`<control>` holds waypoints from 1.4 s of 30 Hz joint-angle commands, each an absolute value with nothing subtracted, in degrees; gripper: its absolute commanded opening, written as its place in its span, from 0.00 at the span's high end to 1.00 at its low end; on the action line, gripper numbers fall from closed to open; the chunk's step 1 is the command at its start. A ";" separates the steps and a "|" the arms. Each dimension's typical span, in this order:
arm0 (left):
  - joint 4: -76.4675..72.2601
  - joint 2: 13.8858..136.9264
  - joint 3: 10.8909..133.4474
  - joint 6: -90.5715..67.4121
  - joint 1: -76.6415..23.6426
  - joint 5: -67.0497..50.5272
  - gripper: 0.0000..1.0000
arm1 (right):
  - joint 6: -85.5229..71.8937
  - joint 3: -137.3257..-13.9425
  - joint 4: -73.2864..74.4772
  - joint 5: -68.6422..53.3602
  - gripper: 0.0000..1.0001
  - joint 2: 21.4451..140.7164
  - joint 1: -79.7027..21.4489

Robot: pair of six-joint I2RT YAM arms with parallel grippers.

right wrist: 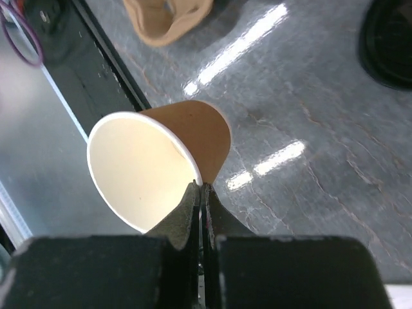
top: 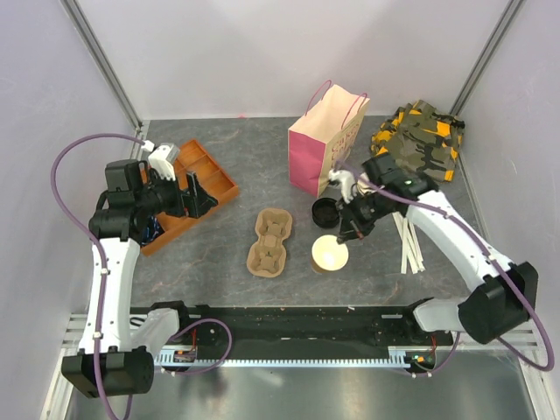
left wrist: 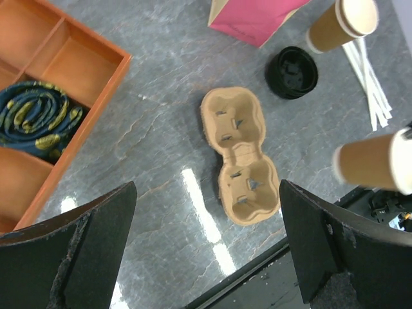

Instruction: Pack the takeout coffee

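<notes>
The right pincer (right wrist: 201, 190) pinches the rim of the coffee cup (right wrist: 161, 154), tilted over the counter (top: 219, 254). The black lid (top: 325, 211) lies loose nearby. The left pincer (left wrist: 207, 193) is wide. Lidding and packing are left.

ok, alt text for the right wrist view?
The right claw is shut on the white rim of a lidless tan paper cup, over a grey table. A black lid sits at the upper right edge, a cardboard cup carrier at the top.
</notes>
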State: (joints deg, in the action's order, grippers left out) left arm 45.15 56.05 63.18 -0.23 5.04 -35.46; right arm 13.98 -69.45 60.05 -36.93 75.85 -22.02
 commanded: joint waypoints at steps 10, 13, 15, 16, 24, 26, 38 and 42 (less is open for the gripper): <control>36.82 49.39 59.85 -3.95 5.10 -42.45 0.00 | 16.00 -73.82 50.98 -25.42 0.99 91.48 -40.87; 36.74 49.13 59.24 -3.69 5.10 -41.49 0.00 | 15.38 -75.76 51.41 -22.86 0.98 93.68 -41.13; 36.65 48.87 58.89 -3.52 5.10 -41.40 0.00 | 14.77 -76.90 51.68 -22.68 0.96 94.22 -41.31; 36.65 49.04 58.63 -3.43 5.01 -41.31 0.00 | 14.50 -77.17 51.59 -22.07 0.94 94.57 -41.57; 35.95 50.80 58.18 -7.64 5.10 -41.75 0.00 | 14.77 -77.96 50.80 -20.04 0.87 96.32 -42.45; 35.51 50.45 57.83 -7.65 5.10 -41.92 0.00 | 15.03 -78.22 50.71 -20.04 0.88 96.77 -42.45; 35.68 50.10 57.57 -8.35 5.10 -43.15 0.00 | 17.13 -82.70 52.73 -20.65 0.37 94.57 -41.75; 35.60 50.54 58.27 -8.44 5.10 -43.94 0.00 | 19.94 -87.27 55.45 -22.32 0.30 91.24 -38.16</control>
State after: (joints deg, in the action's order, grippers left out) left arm 37.56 50.70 57.67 -6.63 5.04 -41.25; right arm 16.47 -81.56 53.06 -20.78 96.31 -41.34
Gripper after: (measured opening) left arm 0.994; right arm 0.682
